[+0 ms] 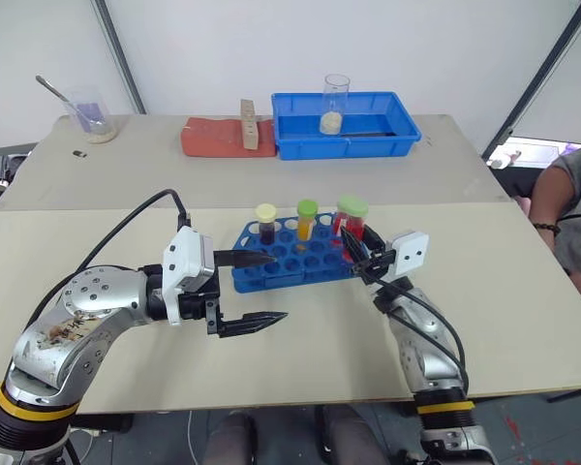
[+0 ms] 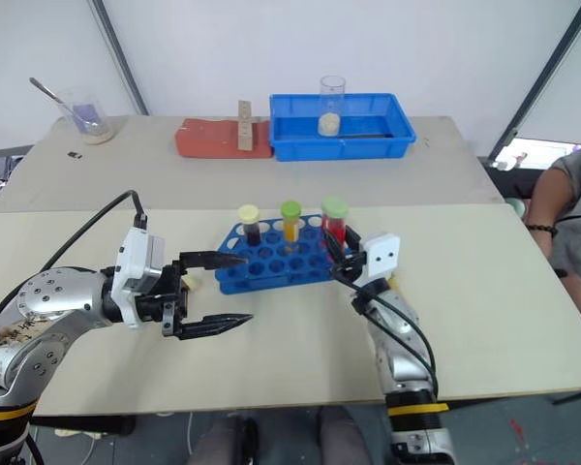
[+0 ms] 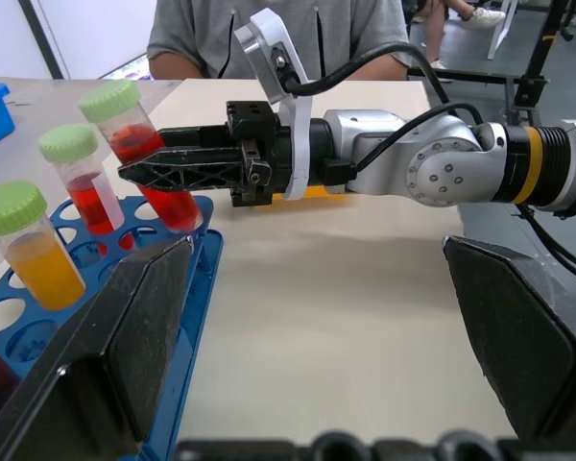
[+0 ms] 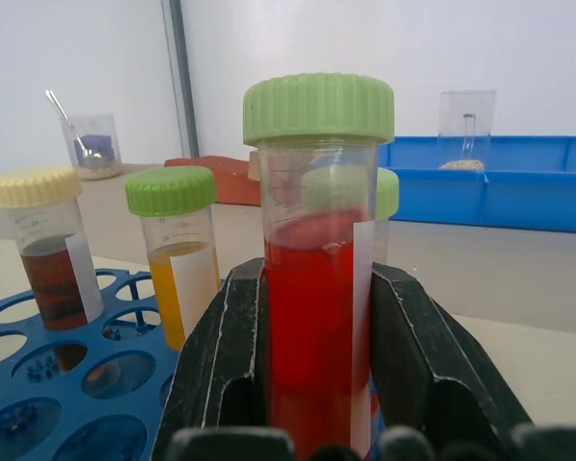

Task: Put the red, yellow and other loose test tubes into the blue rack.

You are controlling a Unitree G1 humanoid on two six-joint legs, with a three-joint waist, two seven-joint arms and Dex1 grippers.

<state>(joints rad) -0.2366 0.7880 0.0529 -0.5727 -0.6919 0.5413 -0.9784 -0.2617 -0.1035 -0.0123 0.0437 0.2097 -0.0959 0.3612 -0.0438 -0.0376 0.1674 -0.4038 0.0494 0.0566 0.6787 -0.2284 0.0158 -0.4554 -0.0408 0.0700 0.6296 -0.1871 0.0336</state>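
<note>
Pinching a red tube (image 4: 312,317) over the blue rack (image 1: 300,260), right gripper (image 1: 360,254); left gripper (image 1: 257,289) spread.

The left gripper (image 1: 267,289) hovered with its black fingers spread wide, pointing toward the right arm. The right gripper (image 1: 358,254) was clamped shut, angled slightly upward.

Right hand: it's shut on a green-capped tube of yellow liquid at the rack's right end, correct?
Not quite. The right hand is shut on a green-capped tube at the right end of the blue rack, but its liquid is red, not yellow, as the right wrist view shows.
</note>
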